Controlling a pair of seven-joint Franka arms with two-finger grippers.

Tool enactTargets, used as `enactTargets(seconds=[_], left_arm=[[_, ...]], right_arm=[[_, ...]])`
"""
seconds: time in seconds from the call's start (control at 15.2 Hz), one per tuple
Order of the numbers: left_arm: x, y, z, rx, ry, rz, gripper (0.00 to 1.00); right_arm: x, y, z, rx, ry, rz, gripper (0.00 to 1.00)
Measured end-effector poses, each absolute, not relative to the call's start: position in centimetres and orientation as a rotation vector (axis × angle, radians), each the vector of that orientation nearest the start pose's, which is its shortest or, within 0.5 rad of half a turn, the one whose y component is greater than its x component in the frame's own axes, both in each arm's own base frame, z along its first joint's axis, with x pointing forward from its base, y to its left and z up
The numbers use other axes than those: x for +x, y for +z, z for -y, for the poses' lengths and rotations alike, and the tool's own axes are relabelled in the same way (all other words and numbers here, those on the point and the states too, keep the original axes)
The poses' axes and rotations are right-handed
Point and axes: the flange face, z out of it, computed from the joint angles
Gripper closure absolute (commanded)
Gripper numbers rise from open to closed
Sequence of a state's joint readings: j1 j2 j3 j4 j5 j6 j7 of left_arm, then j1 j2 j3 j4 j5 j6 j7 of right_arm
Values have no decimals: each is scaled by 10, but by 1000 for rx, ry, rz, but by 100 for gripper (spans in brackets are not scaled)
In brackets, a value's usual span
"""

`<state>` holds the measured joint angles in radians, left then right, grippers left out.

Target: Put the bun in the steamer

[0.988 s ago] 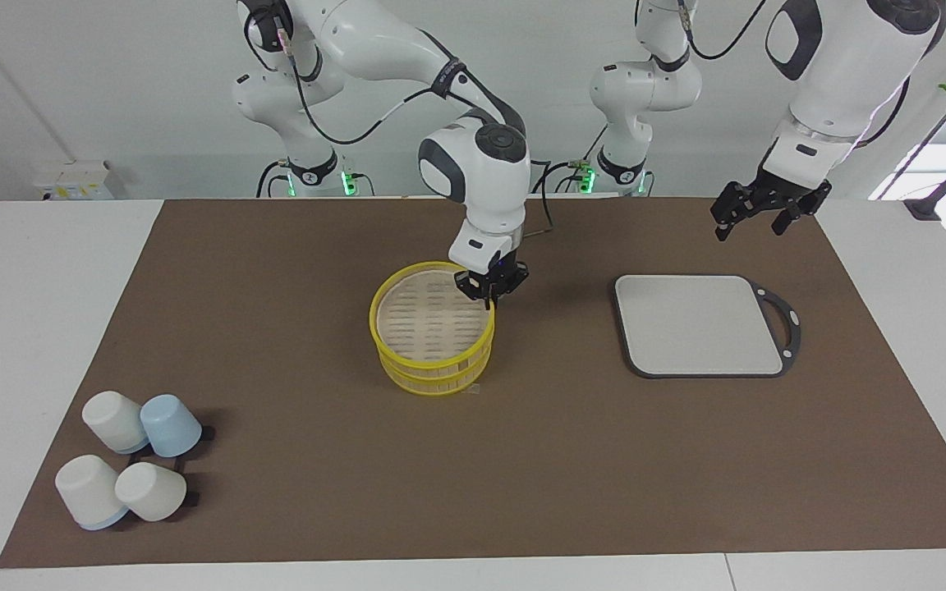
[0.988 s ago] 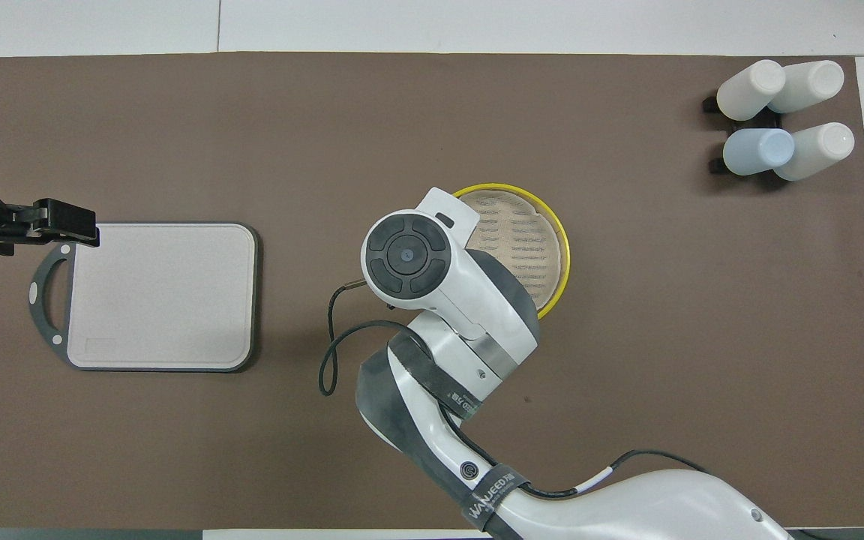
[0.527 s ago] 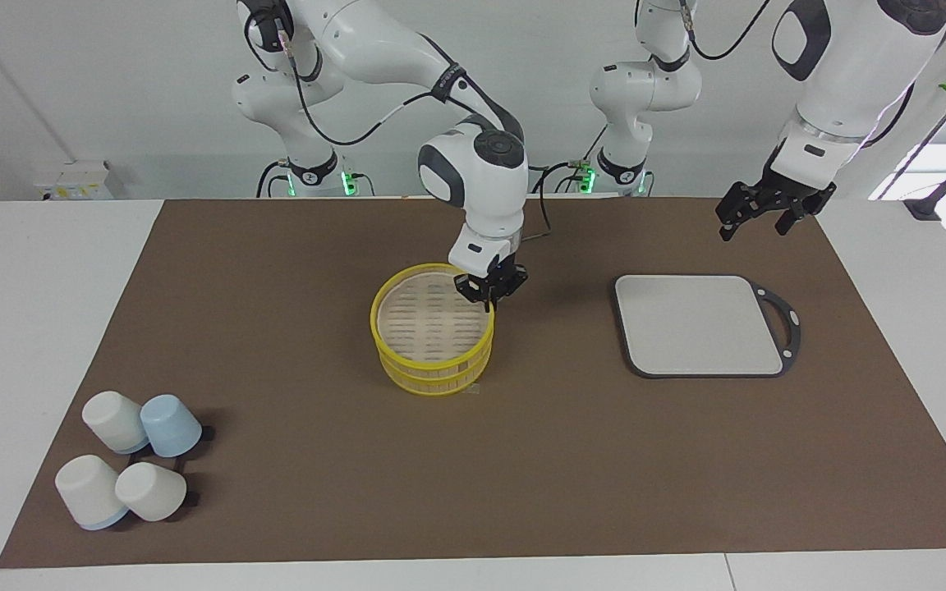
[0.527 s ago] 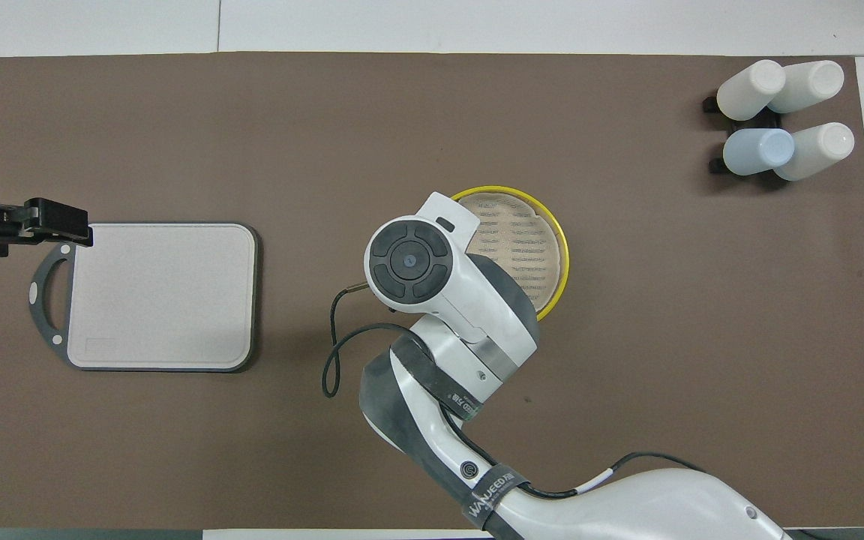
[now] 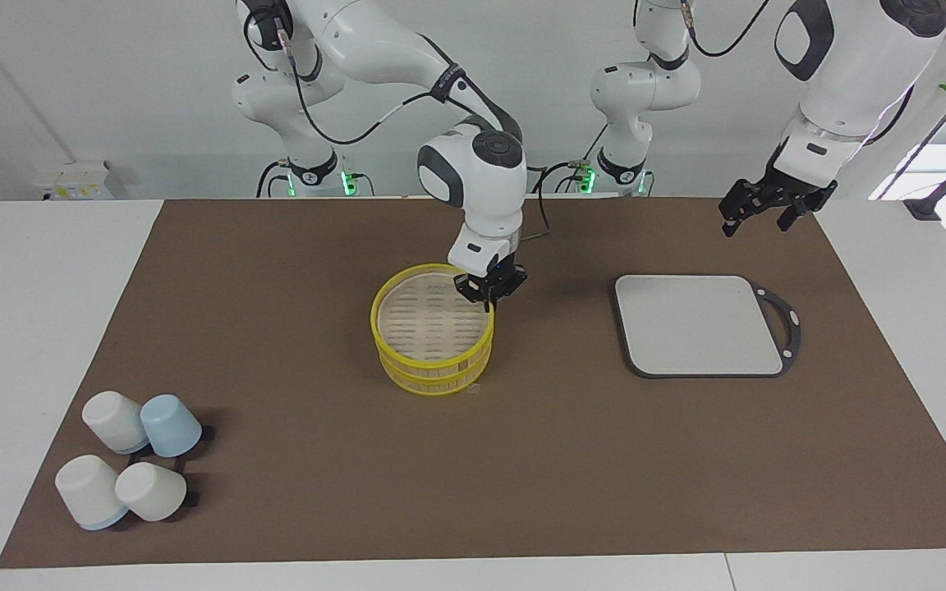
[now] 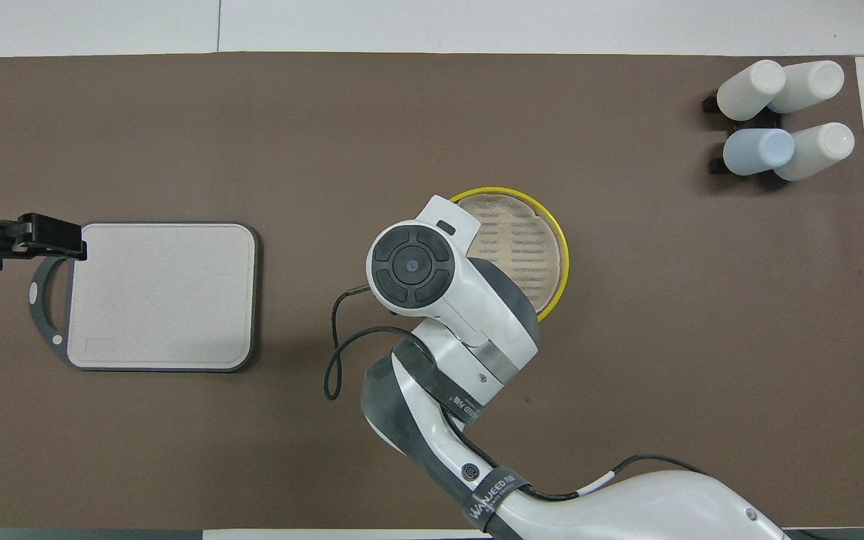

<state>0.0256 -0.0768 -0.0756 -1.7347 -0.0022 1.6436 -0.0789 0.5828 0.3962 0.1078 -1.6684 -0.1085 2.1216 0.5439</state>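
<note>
Since the earlier frames, the left gripper (image 5: 756,215) had barely moved, hanging over the brown mat (image 5: 276,246) near the mat's robot-side edge, just off the grey cutting board's (image 5: 699,324) handle corner; its fingers were spread apart and gripped nothing. The right gripper (image 5: 489,294) had barely shifted either. It hung at the robot-side rim of the bamboo steamer (image 5: 383,316), fingertips nearly together, pointing down at the yellow rim. Whether anything was pinched between them could not be told. The overhead view showed only the right arm's wrist covering that part of the basket.

No bun was visible: the steamer's slatted base showed bare where it was uncovered, and the cutting board's surface was bare as well.

At the middle of the mat stood the steamer, with the board well apart from it toward the left arm's end. Four upturned cups (image 5: 130,466), three white and one pale blue, clustered at the mat's corner farthest from the robots, at the right arm's end.
</note>
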Motion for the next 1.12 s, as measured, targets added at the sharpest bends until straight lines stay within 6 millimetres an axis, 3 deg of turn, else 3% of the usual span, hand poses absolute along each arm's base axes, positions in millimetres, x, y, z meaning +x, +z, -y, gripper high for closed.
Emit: enactTargets(seconds=[0.2, 0.26, 0.4, 0.46, 0.53, 0.66, 0.79, 1.12], left_arm=[[533, 594, 31, -3136, 25, 38, 0], [533, 594, 31, -3136, 25, 39, 0], [533, 594, 30, -3143, 25, 45, 0], [533, 594, 29, -3150, 25, 50, 0], [533, 594, 29, -3157, 26, 54, 0], [533, 594, 29, -3160, 26, 55, 0], [533, 594, 28, -3160, 26, 57, 0], [533, 595, 26, -3160, 24, 64, 0]], right_arm=[[522, 378, -415, -3139, -113, 301, 44], [522, 378, -415, -3139, -112, 301, 40], [523, 379, -414, -3139, -114, 297, 23], [524, 380, -414, -3138, -117, 294, 8], [526, 382, -412, -3137, -123, 287, 0], [534, 393, -404, -3140, -132, 257, 0], [550, 417, -379, -3154, -134, 182, 0], [578, 490, -270, -3204, -86, 40, 0]])
